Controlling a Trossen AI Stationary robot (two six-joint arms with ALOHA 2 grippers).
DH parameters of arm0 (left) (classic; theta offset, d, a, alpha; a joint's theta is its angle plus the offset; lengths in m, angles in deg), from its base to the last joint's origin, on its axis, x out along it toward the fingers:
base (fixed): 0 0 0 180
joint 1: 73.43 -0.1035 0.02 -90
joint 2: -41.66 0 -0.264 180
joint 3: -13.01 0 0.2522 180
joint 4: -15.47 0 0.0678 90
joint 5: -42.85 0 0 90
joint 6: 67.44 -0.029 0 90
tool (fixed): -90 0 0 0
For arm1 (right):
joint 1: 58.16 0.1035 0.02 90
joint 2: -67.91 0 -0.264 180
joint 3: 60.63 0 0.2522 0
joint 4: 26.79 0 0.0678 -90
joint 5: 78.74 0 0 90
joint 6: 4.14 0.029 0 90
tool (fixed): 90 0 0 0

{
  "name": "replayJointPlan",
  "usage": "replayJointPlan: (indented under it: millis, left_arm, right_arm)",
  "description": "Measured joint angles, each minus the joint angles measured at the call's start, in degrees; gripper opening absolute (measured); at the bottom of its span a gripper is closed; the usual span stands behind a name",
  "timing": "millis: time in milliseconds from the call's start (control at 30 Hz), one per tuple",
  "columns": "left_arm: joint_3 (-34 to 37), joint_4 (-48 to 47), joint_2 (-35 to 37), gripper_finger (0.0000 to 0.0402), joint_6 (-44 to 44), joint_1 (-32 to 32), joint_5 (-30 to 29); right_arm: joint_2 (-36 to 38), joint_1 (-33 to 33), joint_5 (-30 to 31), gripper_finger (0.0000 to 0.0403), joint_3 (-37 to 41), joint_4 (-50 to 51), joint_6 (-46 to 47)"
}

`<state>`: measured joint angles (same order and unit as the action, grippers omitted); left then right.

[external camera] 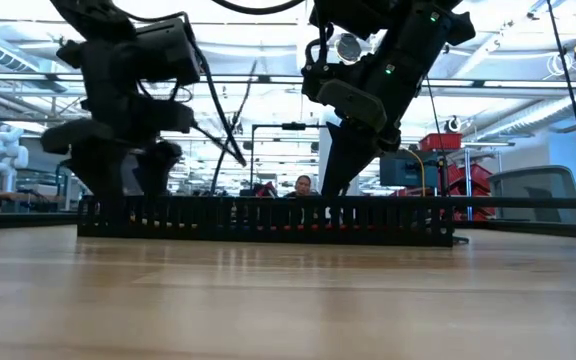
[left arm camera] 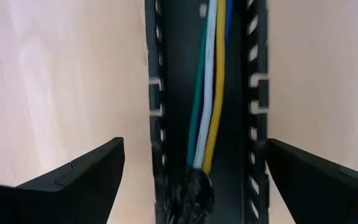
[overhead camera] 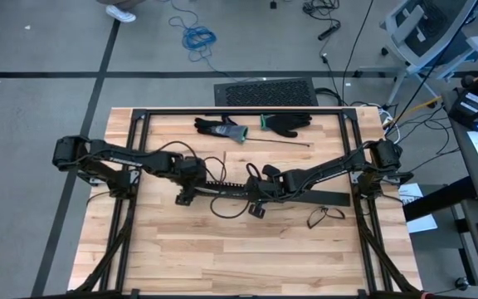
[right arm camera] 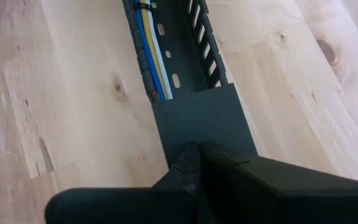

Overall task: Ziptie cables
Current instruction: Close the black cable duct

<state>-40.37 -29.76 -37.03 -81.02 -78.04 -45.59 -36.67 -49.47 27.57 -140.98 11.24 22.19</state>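
A long black slotted duct [overhead camera: 280, 193] lies across the middle of the wooden table [overhead camera: 247, 257], and everything else can be placed from it. The cables [left arm camera: 207, 93], green, white, yellow and blue, lie side by side inside the duct's channel, running along its length; in the right wrist view the same cables [right arm camera: 152, 59] show a red tip as well and run on under a solid cover section of the duct. The left gripper [left arm camera: 194, 177] stands over one end of the duct with its 2 fingers [left arm camera: 79, 180] spread wide, one on each side of the duct walls, gripping nothing. The right gripper [right arm camera: 191, 171] is pressed closed over the duct's covered part near the middle; whether it pinches the cover or merely rests on it is hard to tell. Beyond the duct, towards the table's far edge, lie 2 gloves [overhead camera: 256, 125] and a thin zip tie [overhead camera: 276, 144]. White brand lettering shows on the left arm's upper link.
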Motion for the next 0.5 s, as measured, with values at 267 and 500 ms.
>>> replayJointPlan:
  millis: [267,500]
  left_arm:
    - [3.86,-0.67,0.01,0.0375,0.37,-3.38,1.88]
    - [6.9,5.51,0.19,0.0375,1.36,-5.83,5.61]
  right_arm:
    - [0.0,0.0,0.02,0.0,-0.01,-0.12,0.0]
    - [0.19,0.0,-0.03,0.0,-0.02,-0.07,0.0]
